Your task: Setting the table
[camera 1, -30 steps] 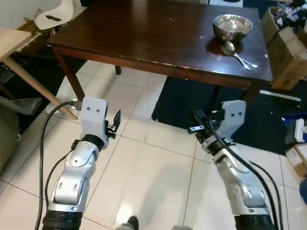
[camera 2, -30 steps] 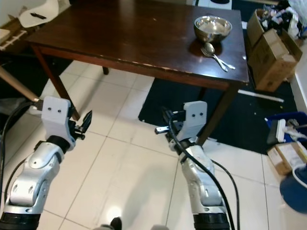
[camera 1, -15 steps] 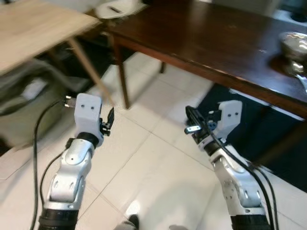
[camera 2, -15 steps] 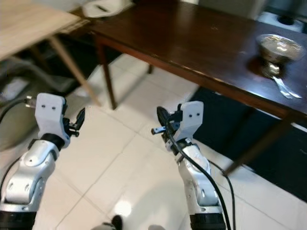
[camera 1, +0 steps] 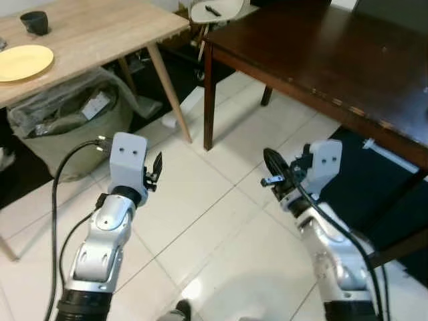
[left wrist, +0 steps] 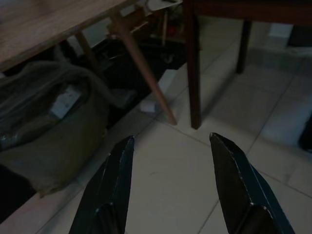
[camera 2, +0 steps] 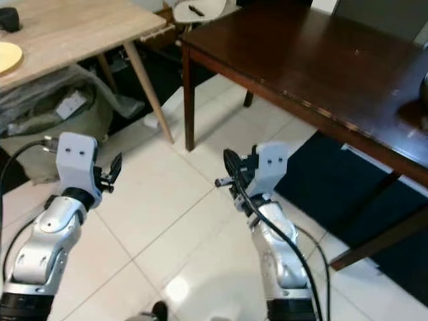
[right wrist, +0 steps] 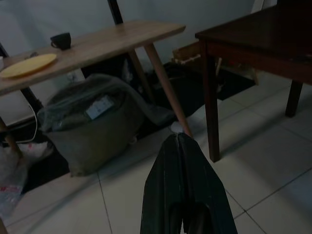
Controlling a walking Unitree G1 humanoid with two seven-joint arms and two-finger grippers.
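A yellow plate and a dark cup rest on a light wooden table at the far left. A dark brown table stretches across the right, bare in the part that shows. Both arms are raised over the white tiled floor, short of the two tables. My left gripper is open with nothing between its fingers. My right gripper is shut and holds nothing. It points toward the light table, where the plate and cup can be seen.
A bulky grey-green sack sits under the light table. A white chair stands behind the gap between the tables. A dark rug lies under the brown table at the right. White tiles lie ahead of me.
The camera has swung left: the metal bowl and spoon have left the picture and the light table with plate and cup has come in. Both arms keep their pose.
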